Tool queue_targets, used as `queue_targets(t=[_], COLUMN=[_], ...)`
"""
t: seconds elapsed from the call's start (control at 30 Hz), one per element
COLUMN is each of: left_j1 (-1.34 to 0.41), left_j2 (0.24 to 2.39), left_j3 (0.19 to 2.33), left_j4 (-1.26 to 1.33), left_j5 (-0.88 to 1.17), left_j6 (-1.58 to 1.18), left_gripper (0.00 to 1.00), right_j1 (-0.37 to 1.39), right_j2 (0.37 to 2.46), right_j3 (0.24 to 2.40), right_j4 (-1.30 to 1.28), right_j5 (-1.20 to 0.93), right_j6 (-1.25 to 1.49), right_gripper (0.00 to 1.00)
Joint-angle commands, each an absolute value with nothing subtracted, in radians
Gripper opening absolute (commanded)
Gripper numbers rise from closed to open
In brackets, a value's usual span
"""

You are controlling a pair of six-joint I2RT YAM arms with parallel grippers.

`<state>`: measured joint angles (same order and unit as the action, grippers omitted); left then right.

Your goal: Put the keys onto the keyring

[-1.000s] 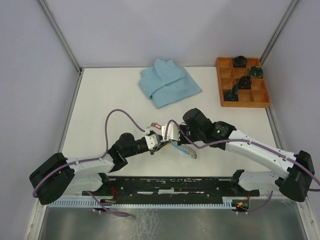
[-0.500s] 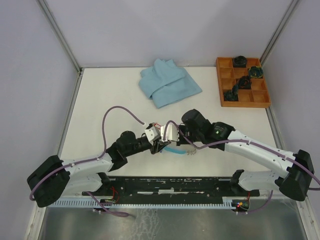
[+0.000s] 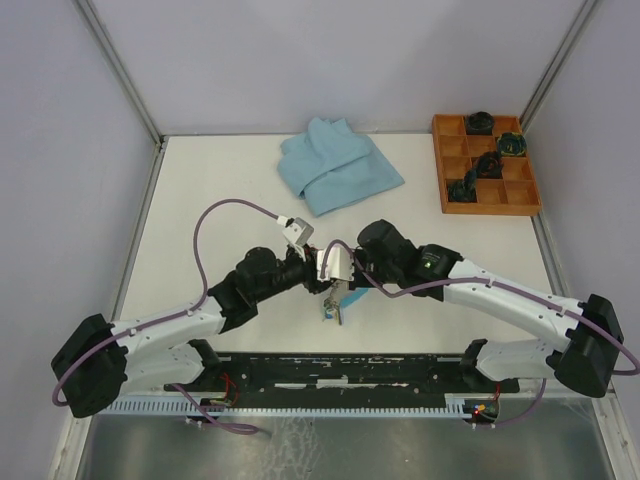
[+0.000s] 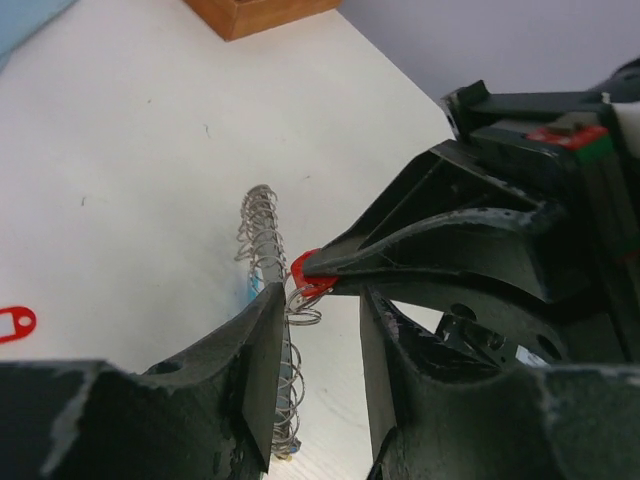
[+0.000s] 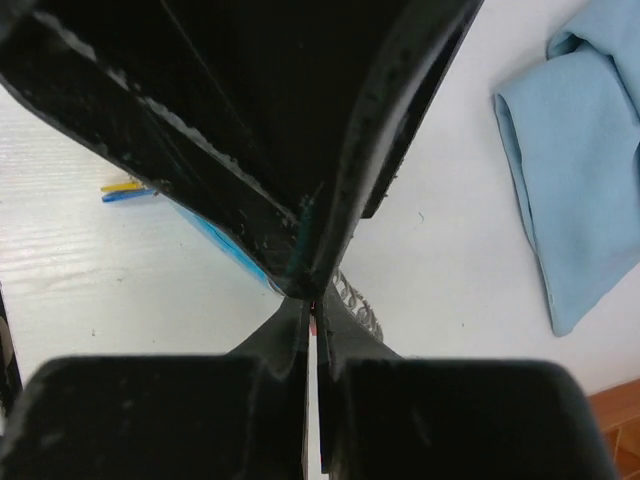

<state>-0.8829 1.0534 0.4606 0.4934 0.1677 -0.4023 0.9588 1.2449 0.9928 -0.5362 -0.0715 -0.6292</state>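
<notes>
Cloth (image 3: 338, 165) lying far-middle on table (image 3: 200, 200); tray (image 3: 490, 209) sitting far right. Left gripper (image 4: 320, 330) and right gripper (image 5: 312, 300) meeting near-middle, red tag (image 4: 305, 272) sitting between right's tips, keyring (image 4: 268, 250) sitting below them.

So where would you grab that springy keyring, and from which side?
Probably the bare grey coil of the keyring, just clear of the red tag pinched in the right tool. Come from the left arm's side, fingers either side of the strand: seen from there the loop is edge-on and thin, so it fits between the left tool's open fingers.
</notes>
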Motion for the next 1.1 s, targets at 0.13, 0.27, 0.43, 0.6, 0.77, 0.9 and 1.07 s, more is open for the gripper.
queue_targets(t=[0.13,0.27,0.43,0.6,0.77,0.9,1.07], left_j1=[-0.886,-0.886,-0.886,-0.886,-0.886,-0.886,-0.887], left_j2=[1.081,1.059,1.07,1.088,1.112,1.135,1.18], left_j3=[0.529,0.526,0.533,0.545,0.549,0.56,0.578], left_j4=[0.411,0.375,0.36,0.364,0.393,0.412,0.436], left_j5=[0.116,0.063,0.067,0.093,0.087,0.072,0.049], left_j6=[-0.565,-0.533,-0.513,-0.495,-0.489,-0.482,-0.468], left_gripper=[0.43,0.45,0.45,0.47,0.48,0.48,0.45], right_j1=[0.968,0.969,0.969,0.968,0.968,0.968,0.969], right_j2=[1.268,1.285,1.32,1.36,1.384,1.403,1.414], right_j3=[1.048,1.078,1.124,1.176,1.205,1.226,1.238], right_j4=[-0.504,-0.529,-0.568,-0.619,-0.635,-0.648,-0.648], right_j5=[0.022,0.087,0.15,0.192,0.195,0.199,0.188], right_j6=[-0.552,-0.513,-0.457,-0.401,-0.366,-0.348,-0.322], right_gripper=[0.01,0.0,0.01,0.01,0.01,0.01,0.01])
